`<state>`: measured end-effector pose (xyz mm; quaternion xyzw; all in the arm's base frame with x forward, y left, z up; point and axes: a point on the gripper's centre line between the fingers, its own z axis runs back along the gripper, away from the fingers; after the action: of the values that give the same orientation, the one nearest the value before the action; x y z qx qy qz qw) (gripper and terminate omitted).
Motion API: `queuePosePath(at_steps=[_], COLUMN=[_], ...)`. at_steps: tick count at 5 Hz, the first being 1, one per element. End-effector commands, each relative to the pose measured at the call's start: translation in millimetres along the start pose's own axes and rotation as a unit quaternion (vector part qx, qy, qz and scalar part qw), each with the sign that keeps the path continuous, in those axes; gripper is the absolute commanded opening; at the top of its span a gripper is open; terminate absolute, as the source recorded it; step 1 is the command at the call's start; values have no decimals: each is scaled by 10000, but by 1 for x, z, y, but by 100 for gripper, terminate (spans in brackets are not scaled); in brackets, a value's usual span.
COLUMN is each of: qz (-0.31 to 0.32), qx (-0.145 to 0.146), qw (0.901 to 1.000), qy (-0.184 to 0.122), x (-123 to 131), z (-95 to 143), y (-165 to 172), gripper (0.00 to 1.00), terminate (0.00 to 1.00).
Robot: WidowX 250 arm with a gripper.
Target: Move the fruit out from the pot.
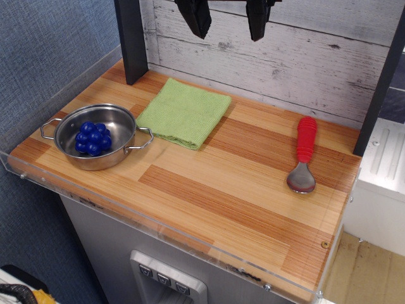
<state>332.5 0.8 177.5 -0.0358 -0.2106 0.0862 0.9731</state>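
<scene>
In the single camera view, looking down at an angle from the front, a wooden tabletop (240,190) of striped light and reddish planks fills most of the picture, edged along its near and left sides by a clear plastic lip. Behind it stands a whitewashed plank wall, with a dark post at the back left corner and another at the right edge.

The claw (229,22) hangs at the very top of the picture, high above the back of the tabletop. Its two black fingers (195,18) point downward and stand apart with a clear gap between them, holding nothing. It is well apart from everything on the surface.

The pot (124,130) sits near the front left corner of the tabletop, upright, with one wire loop handle pointing left and the other pointing right toward the middle. The fruit (93,139) lies inside the pot, resting on its bottom slightly toward the near left side, its blue balls clustered together and glossy.

Just beside the pot, to its right and farther back, a green cloth (184,111) lies flat, folded into a rough square; its near left edge comes close to the pot's right handle. Well apart, toward the right side, a spoon (304,156) with a red handle lies flat, its metal bowl toward the front.
</scene>
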Motion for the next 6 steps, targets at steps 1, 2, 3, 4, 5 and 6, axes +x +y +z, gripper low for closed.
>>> queuePosePath(at_steps=[1, 2, 3, 4, 5, 6], qz=[0, 267, 611, 1018, 1546, 1749], qx=[0, 288, 619, 996, 1235, 1404], qw=[10000, 9992, 9961, 9891, 9787, 9720], qy=[0, -27, 177, 367, 554, 705], x=[0, 0, -4, -16, -30, -39], z=[0, -4, -13, -14, -20, -29], y=[0, 17, 44, 76, 108, 128], gripper=[100, 100, 100, 100, 100, 100], terminate=[0, 0, 0, 0, 0, 0])
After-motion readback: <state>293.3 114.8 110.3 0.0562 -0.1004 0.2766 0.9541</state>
